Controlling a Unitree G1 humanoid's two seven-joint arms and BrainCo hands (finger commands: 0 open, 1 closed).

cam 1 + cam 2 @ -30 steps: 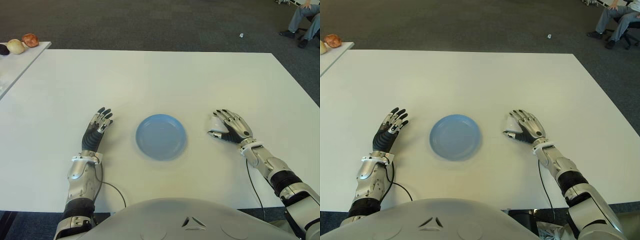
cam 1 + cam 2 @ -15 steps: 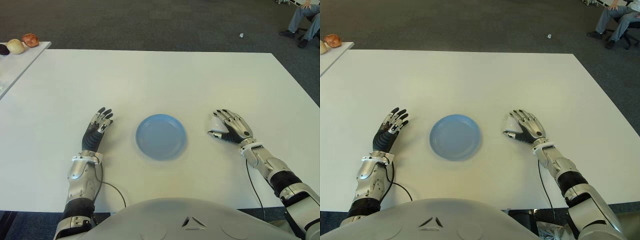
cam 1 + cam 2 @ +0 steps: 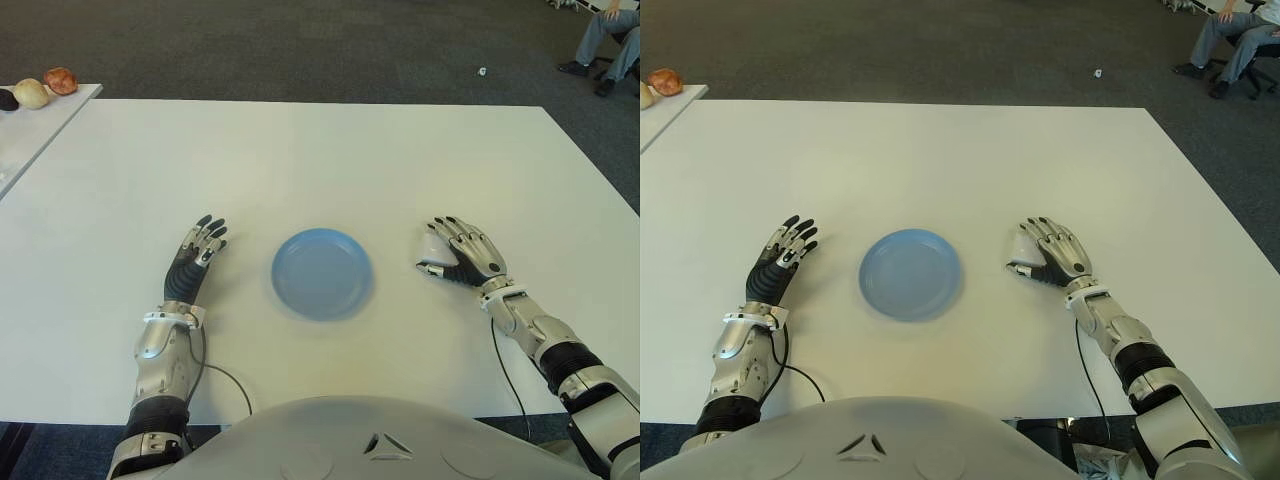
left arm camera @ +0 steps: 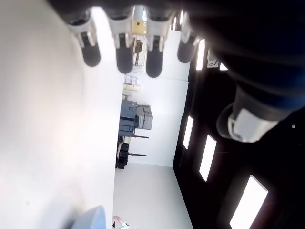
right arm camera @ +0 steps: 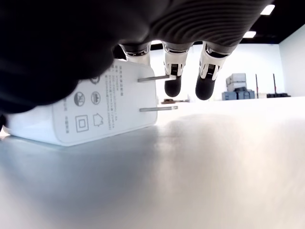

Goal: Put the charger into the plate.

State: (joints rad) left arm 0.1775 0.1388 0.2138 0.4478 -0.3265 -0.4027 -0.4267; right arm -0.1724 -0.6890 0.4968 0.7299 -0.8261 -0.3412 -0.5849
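The white charger [image 3: 431, 247] lies on the white table [image 3: 320, 160], a short way right of the blue plate [image 3: 322, 273]. My right hand [image 3: 452, 248] hovers over it, fingers stretched out across its top and thumb by its near side. In the right wrist view the charger [image 5: 90, 114] sits flat on the table with its two prongs pointing out under the extended fingers [image 5: 172, 81], which do not clamp it. Nothing is in the plate. My left hand [image 3: 200, 248] shows flat and open to the left of the plate.
A second table [image 3: 20, 130] at the far left carries round fruit-like objects [image 3: 45, 88]. A person's legs [image 3: 610, 35] show at the far right on the dark carpet. A thin cable [image 3: 228, 378] runs by my left forearm.
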